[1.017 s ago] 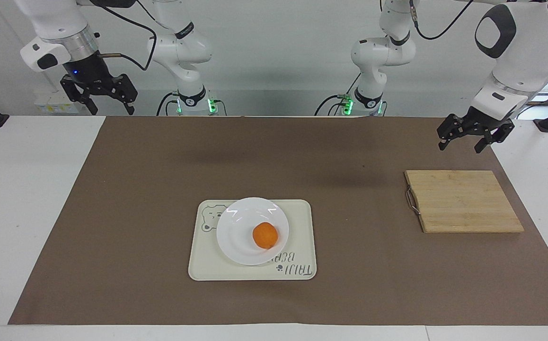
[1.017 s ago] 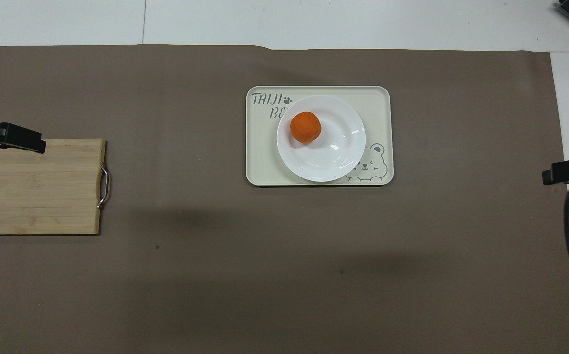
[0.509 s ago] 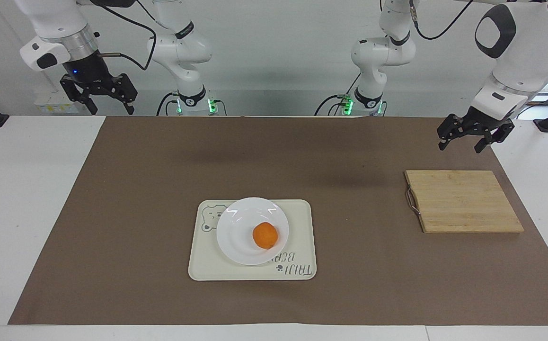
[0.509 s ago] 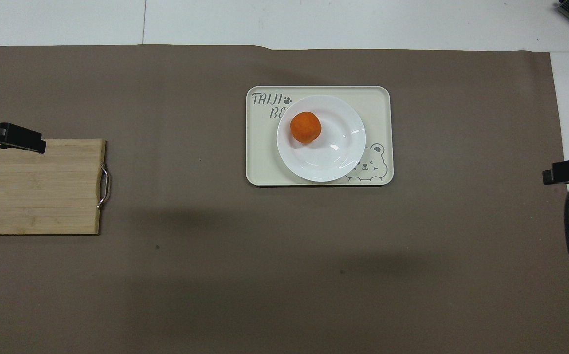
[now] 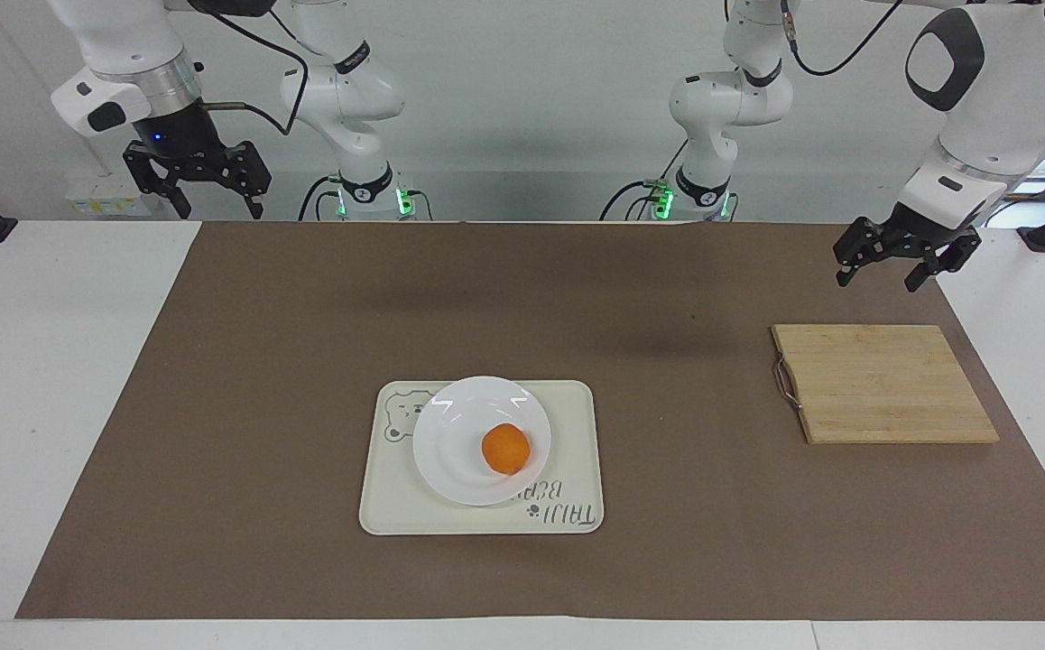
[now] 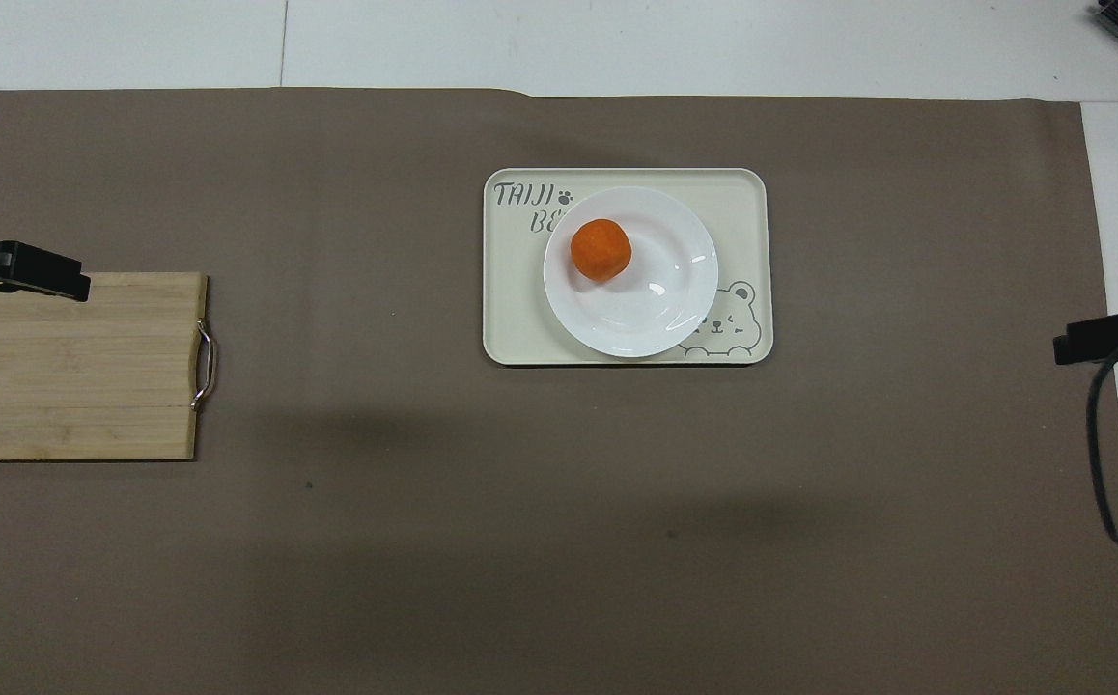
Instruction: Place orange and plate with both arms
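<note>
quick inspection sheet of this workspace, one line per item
surface: white table under a brown mat.
job's things: orange on the plate, plate on the bear-print tray.
clutter: wooden cutting board toward the left arm's end.
grippers: left gripper open, raised by the board; right gripper open, raised at the right arm's end.
cables: black cables along both arms.
surroundings: plain white wall.

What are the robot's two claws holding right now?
Nothing. The left gripper and the right gripper both hang open in the air. The orange sits on the plate.
</note>
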Tool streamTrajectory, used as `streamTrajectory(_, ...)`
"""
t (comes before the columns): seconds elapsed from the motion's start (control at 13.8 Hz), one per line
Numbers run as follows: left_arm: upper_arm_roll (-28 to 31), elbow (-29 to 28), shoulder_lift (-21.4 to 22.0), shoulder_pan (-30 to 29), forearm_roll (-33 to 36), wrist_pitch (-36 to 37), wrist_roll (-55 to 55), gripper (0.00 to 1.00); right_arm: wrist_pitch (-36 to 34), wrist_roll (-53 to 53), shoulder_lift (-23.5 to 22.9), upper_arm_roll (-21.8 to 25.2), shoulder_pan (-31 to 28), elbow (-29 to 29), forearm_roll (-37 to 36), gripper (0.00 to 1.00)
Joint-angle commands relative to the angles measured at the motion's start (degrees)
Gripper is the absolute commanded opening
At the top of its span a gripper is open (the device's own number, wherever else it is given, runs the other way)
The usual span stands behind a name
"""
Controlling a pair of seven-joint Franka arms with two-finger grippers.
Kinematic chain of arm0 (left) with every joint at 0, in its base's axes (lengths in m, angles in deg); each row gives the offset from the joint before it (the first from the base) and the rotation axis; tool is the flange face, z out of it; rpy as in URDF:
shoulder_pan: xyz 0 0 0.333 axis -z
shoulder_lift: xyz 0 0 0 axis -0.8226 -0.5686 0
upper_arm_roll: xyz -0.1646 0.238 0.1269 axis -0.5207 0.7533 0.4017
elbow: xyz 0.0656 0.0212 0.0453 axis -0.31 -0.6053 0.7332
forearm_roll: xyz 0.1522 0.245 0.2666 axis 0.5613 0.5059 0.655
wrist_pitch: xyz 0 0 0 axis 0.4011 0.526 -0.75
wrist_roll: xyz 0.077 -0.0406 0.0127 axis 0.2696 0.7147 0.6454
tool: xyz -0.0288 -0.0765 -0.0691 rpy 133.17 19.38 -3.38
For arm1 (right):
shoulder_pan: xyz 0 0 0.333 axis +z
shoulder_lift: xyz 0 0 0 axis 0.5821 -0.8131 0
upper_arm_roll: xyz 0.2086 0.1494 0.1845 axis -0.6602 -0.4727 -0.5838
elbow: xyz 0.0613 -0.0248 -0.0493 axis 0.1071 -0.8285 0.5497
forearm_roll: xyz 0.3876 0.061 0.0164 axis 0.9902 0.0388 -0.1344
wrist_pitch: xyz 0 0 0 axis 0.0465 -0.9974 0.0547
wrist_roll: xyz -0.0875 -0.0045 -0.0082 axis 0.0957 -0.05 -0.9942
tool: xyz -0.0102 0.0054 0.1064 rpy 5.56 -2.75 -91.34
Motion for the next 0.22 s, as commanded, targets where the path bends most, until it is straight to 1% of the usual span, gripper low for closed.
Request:
streamTrajectory(0.0, -0.19, 1.37, -0.57, -0.27, 0.23, 1.22, 0.48, 1.0, -0.62, -1.61, -0.1, -0.14, -0.42, 0.36, -0.96, 1.0)
streamTrajectory(0.15, -0.19, 1.37, -0.57, -0.27, 0.23, 1.22, 0.48, 1.0, -0.71, -1.61, -0.1, -0.14, -0.33, 0.36, -0.96, 1.0)
